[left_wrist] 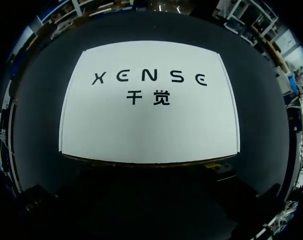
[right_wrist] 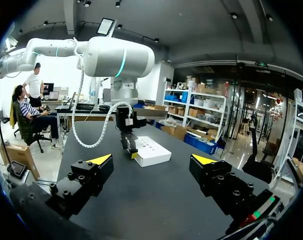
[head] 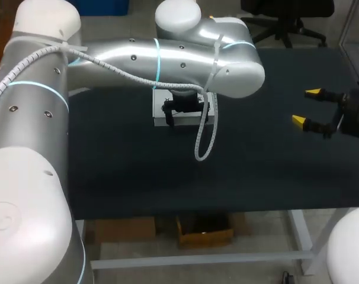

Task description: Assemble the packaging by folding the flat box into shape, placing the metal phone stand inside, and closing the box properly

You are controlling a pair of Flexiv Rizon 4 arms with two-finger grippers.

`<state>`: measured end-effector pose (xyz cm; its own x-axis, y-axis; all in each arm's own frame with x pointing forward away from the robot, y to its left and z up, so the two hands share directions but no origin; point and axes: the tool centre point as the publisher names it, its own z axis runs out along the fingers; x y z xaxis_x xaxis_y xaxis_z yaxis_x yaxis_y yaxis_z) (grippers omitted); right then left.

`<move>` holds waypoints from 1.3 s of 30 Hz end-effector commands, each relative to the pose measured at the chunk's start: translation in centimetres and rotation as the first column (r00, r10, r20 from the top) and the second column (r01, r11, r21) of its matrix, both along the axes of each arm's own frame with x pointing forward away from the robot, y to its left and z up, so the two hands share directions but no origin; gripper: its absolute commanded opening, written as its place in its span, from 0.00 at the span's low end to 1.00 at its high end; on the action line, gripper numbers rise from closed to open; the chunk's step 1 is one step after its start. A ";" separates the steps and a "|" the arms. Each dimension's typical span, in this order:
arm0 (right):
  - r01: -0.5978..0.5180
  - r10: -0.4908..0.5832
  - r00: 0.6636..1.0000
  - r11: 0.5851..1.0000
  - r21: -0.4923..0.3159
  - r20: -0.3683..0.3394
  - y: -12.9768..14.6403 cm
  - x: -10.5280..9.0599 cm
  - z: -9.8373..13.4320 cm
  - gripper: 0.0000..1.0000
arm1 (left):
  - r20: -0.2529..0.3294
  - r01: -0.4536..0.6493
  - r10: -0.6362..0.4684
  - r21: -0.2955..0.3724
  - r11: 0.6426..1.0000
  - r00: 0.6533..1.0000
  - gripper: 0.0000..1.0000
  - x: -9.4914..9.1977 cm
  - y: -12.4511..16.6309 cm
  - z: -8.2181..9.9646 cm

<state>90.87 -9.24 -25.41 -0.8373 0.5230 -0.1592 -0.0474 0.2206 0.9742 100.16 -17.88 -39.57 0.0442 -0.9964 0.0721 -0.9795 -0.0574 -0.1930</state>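
- Box point(head: 160, 111), white and lying flat on the black table point(head: 256, 171), sits toward the far middle of the table in the head view, partly hidden under the left arm point(head: 167, 59)
- In the left wrist view the box point(left_wrist: 151, 130) fills most of the scene, its broad white face up with dark print on it, the dark table point(left_wrist: 39, 150) showing all round it
- Left arm comes in from the left side and reaches across past the middle, with a grey spiral cable point(head: 203, 139) hanging from it in a loop over the box
- Left fingers point(head: 182, 109) are low over the box; in the right wrist view they point(right_wrist: 133, 154) are down at the edge of the box point(right_wrist: 154, 149), one yellow tip right against it; they are wide open
- Right fingers point(head: 305, 106) are at the right side of the table, well apart from the box, spread wide with nothing between them
- From the right wrist view the right fingers point(right_wrist: 151, 160) point toward the box, which lies ahead of them on the table point(right_wrist: 141, 205)
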 end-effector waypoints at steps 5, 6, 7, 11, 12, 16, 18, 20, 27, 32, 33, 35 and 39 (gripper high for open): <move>-0.001 0.001 1.000 1.000 0.004 0.004 -0.1 0.0 -0.1 1.00 | -0.154 0.013 -0.014 -0.007 1.000 0.988 1.00 6.0 0.2 -0.1; -0.001 0.001 1.000 1.000 0.004 0.004 -0.1 0.0 -0.1 1.00 | -0.155 0.012 -0.013 -0.006 1.000 0.988 1.00 6.4 0.2 -0.1; -0.001 0.001 1.000 1.000 0.004 0.004 -0.1 0.0 -0.1 1.00 | -0.157 0.013 -0.014 -0.009 1.000 0.988 1.00 7.2 0.3 -0.1; -0.001 0.001 1.000 1.000 0.004 0.004 -0.1 0.0 -0.1 1.00 | -0.154 0.012 -0.011 0.008 1.000 0.988 1.00 9.3 0.4 0.1; -0.001 0.001 1.000 1.000 0.004 0.004 -0.1 0.0 -0.1 1.00 | -0.154 0.013 -0.011 0.009 1.000 0.988 1.00 10.1 0.4 0.1; -0.001 0.001 1.000 1.000 0.004 0.004 -0.1 0.0 -0.1 1.00 | -0.157 0.015 -0.013 0.012 1.000 0.988 1.00 12.0 0.7 0.2; -0.001 0.001 1.000 1.000 0.004 0.004 -0.1 0.0 -0.1 1.00 | -0.161 0.017 -0.015 0.015 1.000 0.987 1.00 13.0 0.8 0.1; -0.001 0.001 1.000 1.000 0.004 0.004 -0.1 0.0 -0.1 1.00 | -0.165 0.017 -0.014 0.016 1.000 0.986 1.00 13.7 0.9 0.1; -0.001 0.001 1.000 1.000 0.004 0.004 -0.1 0.0 -0.1 1.00 | -0.165 0.009 -0.008 0.005 1.000 0.986 1.00 16.7 1.3 0.6; -0.001 0.001 1.000 1.000 0.004 0.004 -0.1 0.0 -0.1 1.00 | -0.166 0.014 -0.017 -0.018 1.000 0.986 1.00 17.8 1.3 0.8; -0.001 0.001 1.000 1.000 0.004 0.004 -0.1 0.0 -0.1 1.00 | -0.163 0.014 -0.018 -0.024 1.000 0.986 1.00 17.8 1.4 0.9; -0.001 0.001 1.000 1.000 0.004 0.004 -0.1 0.0 -0.1 1.00 | -0.155 0.025 -0.031 -0.039 0.999 0.987 1.00 16.9 1.4 1.3; -0.001 0.001 1.000 1.000 0.004 0.004 -0.1 0.0 -0.1 1.00 | -0.122 0.049 -0.055 -0.054 0.997 0.991 1.00 15.0 1.6 2.1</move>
<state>90.82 -9.24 -25.36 -0.8368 0.5238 -0.1593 -0.0470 0.2211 0.9741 116.12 -16.75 -38.84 0.0155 -0.9951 0.0973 -0.9066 -0.0550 -0.4183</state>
